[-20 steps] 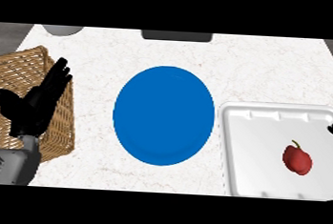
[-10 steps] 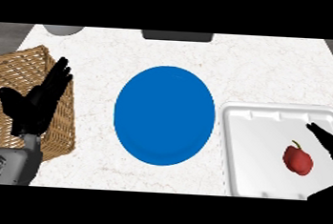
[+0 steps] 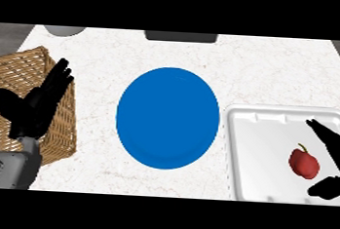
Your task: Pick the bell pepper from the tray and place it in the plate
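A small red bell pepper (image 3: 303,162) lies in the white tray (image 3: 258,140) at the lower right of the head view. My right hand (image 3: 338,155) comes in from the right edge, open, with its fingers stretched over the tray just right of the pepper and its thumb low beside it; nothing is held. The blue plate (image 3: 168,118) sits in the middle of the counter, bare. My left hand (image 3: 35,107) rests open at the left, fingers up, over the wicker basket.
A wicker basket (image 3: 16,74) stands at the left edge. A grey round object (image 3: 65,30) and a dark flat object (image 3: 181,37) sit at the counter's far edge. White marbled counter runs between plate and tray.
My right hand has moved in from the right edge over the tray, closing in on the pepper. The left hand, plate and pepper have stayed put.
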